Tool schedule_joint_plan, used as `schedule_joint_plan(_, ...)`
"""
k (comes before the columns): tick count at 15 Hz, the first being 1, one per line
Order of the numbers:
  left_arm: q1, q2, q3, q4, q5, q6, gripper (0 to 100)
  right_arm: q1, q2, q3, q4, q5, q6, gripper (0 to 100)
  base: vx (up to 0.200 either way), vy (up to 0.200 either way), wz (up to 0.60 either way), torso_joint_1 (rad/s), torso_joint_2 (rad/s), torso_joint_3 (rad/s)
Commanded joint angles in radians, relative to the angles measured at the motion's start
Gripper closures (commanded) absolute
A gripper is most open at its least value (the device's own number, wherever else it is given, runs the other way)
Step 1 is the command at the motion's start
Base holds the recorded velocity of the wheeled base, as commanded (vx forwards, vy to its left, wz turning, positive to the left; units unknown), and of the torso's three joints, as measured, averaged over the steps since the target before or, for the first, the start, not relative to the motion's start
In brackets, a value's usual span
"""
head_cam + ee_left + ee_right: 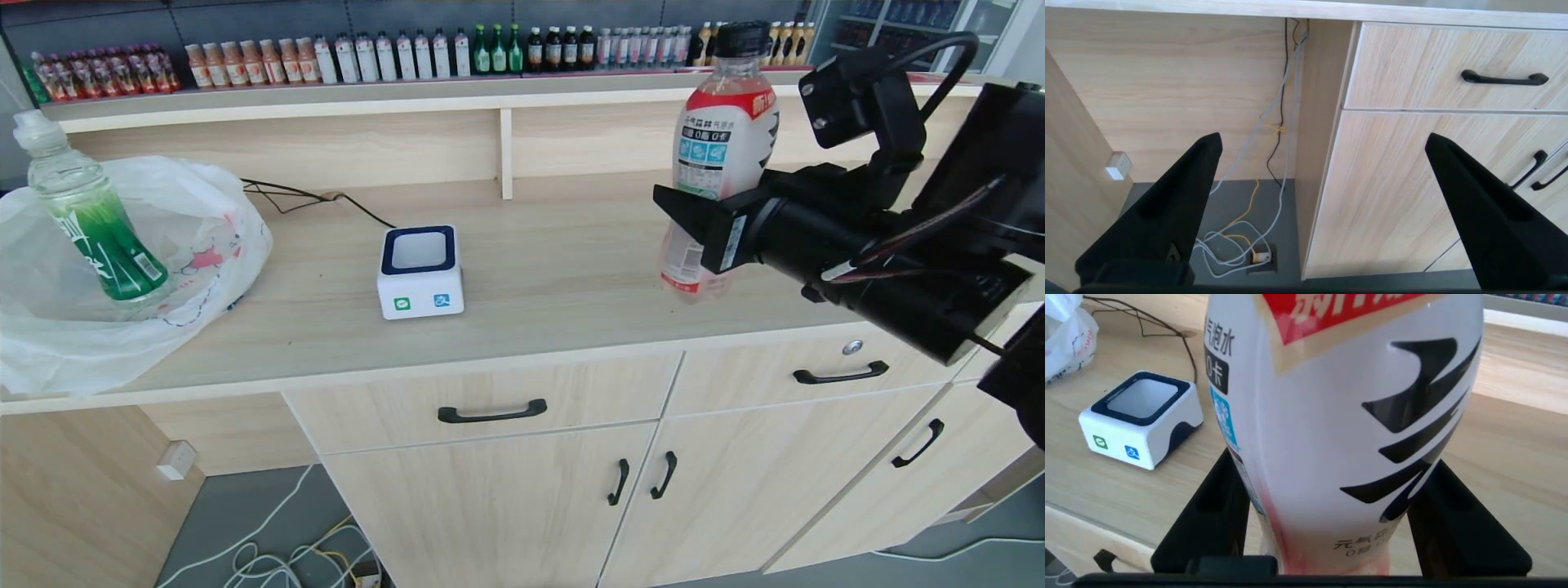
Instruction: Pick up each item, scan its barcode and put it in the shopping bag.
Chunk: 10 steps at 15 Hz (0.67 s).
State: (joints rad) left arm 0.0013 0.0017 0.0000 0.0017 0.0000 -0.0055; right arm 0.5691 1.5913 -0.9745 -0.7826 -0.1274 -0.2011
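My right gripper [709, 217] is shut on a pink drink bottle [723, 147] with a red and white label, held upright over the counter's right part. I cannot tell whether its base touches the wood. From the right wrist, the bottle [1347, 416] stands between the black fingers [1208, 514], with the white scanner [1141, 418] farther off. The scanner [420, 272], blue-rimmed on top, sits mid-counter. At the far left, a green-labelled bottle [90, 212] stands tilted in the clear plastic shopping bag [204, 245]. My left gripper [1323, 163] hangs open in front of the counter, facing the cabinet front.
A black cable [326, 198] runs from the scanner to the back of the wooden counter [555, 245]. A raised shelf [506, 90] behind carries rows of bottles, with an upright divider [506, 155] under it. Drawers with black handles [491, 412] are below.
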Motion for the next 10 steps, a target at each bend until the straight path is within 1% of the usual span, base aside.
schedule_joint_plan(1,0.000,0.000,0.000,0.000,0.000,-0.001,0,0.021,-0.083,0.069,-0.004,-0.001,0.006,100,0.000,0.000,0.00,0.000,0.00,0.000)
schedule_joint_plan(4,0.000,0.000,0.000,0.000,0.000,-0.001,0,0.023,-0.159,0.157,-0.007,0.003,0.112,100,0.000,0.000,0.00,0.000,0.00,0.000)
schedule_joint_plan(6,0.000,0.000,0.000,0.000,0.000,-0.001,0,0.023,-0.203,0.229,-0.021,0.022,0.224,100,0.000,0.000,0.00,0.000,0.00,0.000)
schedule_joint_plan(7,0.000,0.000,0.000,0.000,0.000,-0.001,0,0.021,-0.218,0.267,-0.044,0.051,0.255,100,0.000,0.000,0.00,0.000,0.00,0.000)
schedule_joint_plan(9,0.000,0.000,0.000,0.000,0.000,-0.001,0,-0.005,-0.235,0.353,-0.127,0.169,0.292,100,0.000,0.000,0.00,0.000,0.00,0.000)
schedule_joint_plan(10,0.000,0.000,0.000,0.000,0.000,-0.001,0,-0.022,-0.234,0.372,-0.161,0.216,0.325,100,0.000,0.000,0.00,0.000,0.00,0.000)
